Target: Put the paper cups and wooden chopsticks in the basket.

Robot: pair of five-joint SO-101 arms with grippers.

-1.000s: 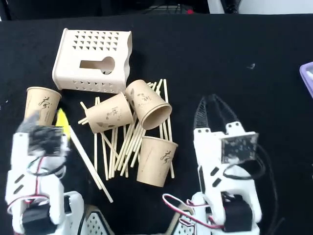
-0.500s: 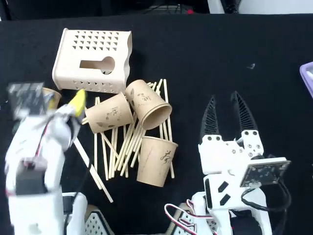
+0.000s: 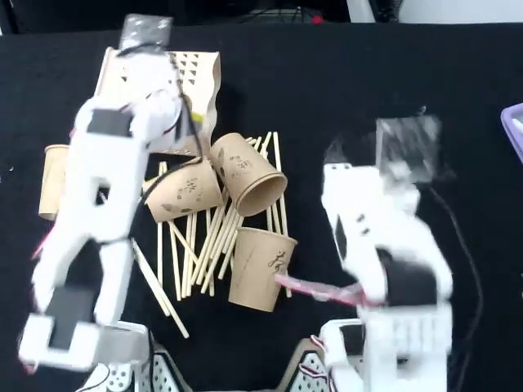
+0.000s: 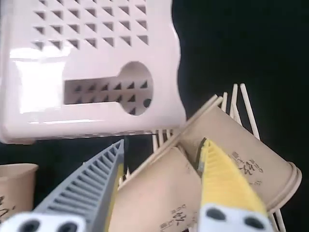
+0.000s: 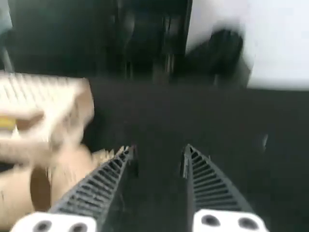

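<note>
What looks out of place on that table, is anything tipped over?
The basket lies tipped on its side with its handle wall facing up, which is odd for a container meant to be filled. Beside it, two paper cups lie toppled on a scattered pile of chopsticks.

The bench [image 3: 343, 82] is plain black. The basket [image 4: 164, 82] is cream, its wall punched with rows of small triangles. Just beside the basket, the paper cups [image 3: 260, 265] are kraft brown, each with a small dark printed mark, and the wooden chopsticks [image 3: 214, 237] are pale bare wood. The left tool [image 4: 162, 145] is grey and ribbed on one side, yellow on the other. The right tool [image 5: 159, 149] is black and ribbed on white mounts. Well away from the basket sits a lilac thing [image 3: 515, 131].
</note>
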